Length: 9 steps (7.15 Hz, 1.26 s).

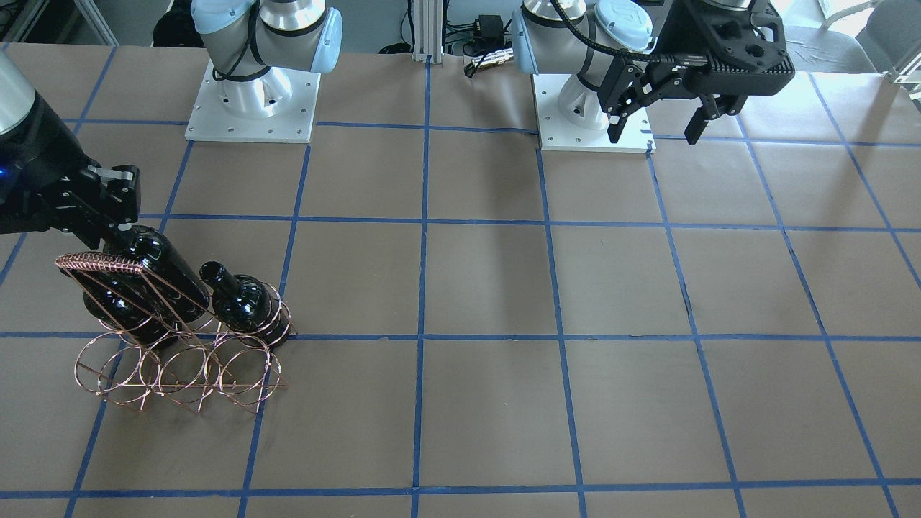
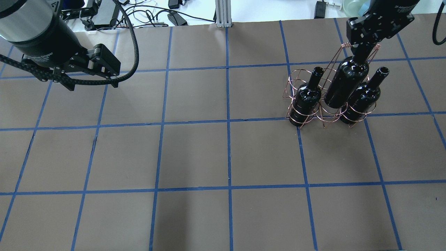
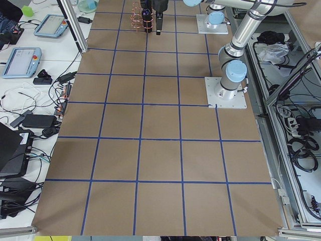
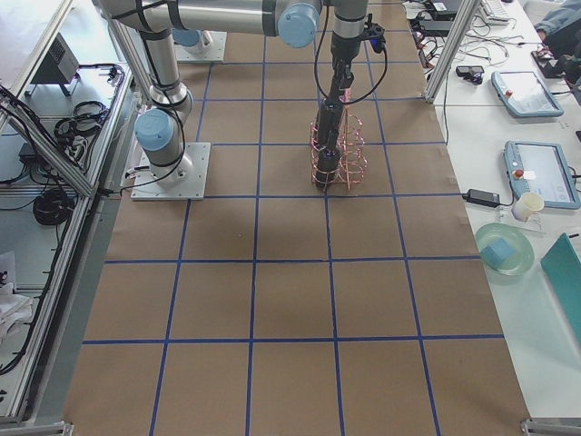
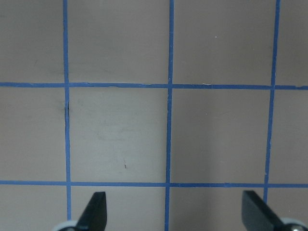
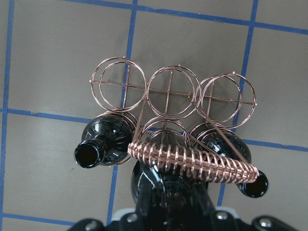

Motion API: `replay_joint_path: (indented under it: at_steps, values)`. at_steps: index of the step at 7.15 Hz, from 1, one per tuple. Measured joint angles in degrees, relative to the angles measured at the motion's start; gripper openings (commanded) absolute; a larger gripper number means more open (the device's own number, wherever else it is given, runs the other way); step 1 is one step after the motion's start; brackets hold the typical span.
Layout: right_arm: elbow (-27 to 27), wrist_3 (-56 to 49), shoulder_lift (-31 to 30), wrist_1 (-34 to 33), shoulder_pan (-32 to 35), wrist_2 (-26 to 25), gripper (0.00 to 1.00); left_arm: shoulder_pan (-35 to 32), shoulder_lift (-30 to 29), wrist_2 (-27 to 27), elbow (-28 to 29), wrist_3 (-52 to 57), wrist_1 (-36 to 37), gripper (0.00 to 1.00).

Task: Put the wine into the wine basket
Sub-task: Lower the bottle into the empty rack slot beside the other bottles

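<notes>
The wine basket (image 6: pixel 192 162), a copper wire rack with a coiled handle, stands at the table's right side in the overhead view (image 2: pixel 345 45). My right gripper (image 2: pixel 362 52) is shut on the neck of the wine bottle (image 2: pixel 346 82). The bottle is upright, with its base down in the middle ring of the row nearest the robot. It also shows in the front view (image 1: pixel 155 266). Two more bottles alike, one on the left (image 2: pixel 306 99) and one on the right (image 2: pixel 362 97), stand in the rings on either side. My left gripper (image 2: pixel 92 83) is open and empty, high at the far left.
The far row of rings (image 6: pixel 168 94) holds no bottles. The two arm bases (image 1: pixel 252 97) (image 1: pixel 590 108) stand on white plates at the robot's edge. Brown table surface with blue tape lines (image 2: pixel 228 122) fills the middle and left.
</notes>
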Motion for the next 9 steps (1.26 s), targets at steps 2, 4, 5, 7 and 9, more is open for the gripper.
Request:
replay_joint_path:
  at_steps: [2, 4, 5, 7, 9]
  values:
    - [0.8, 0.0, 0.0, -0.5, -0.1, 0.0, 0.0, 0.0, 0.2, -0.4, 0.0, -0.1, -0.6, 1.0]
    - [1.4, -0.1, 0.1, -1.7, -0.1, 0.1, 0.0, 0.1, 0.3, -0.6, 0.1, -0.1, -0.5, 1.0]
    - [1.8, -0.2, 0.1, -1.9, -0.1, 0.1, 0.0, 0.2, 0.2, -0.6, 0.1, -0.1, -0.6, 1.0]
    - [3.8, -0.4, 0.1, -3.9, -0.2, 0.1, 0.0, 0.2, 0.3, -0.3, 0.1, 0.0, -1.7, 1.0]
    - [5.5, -0.3, 0.1, -5.4, -0.2, 0.1, 0.0, 0.1, 0.2, -0.4, 0.0, -0.1, -2.8, 1.0]
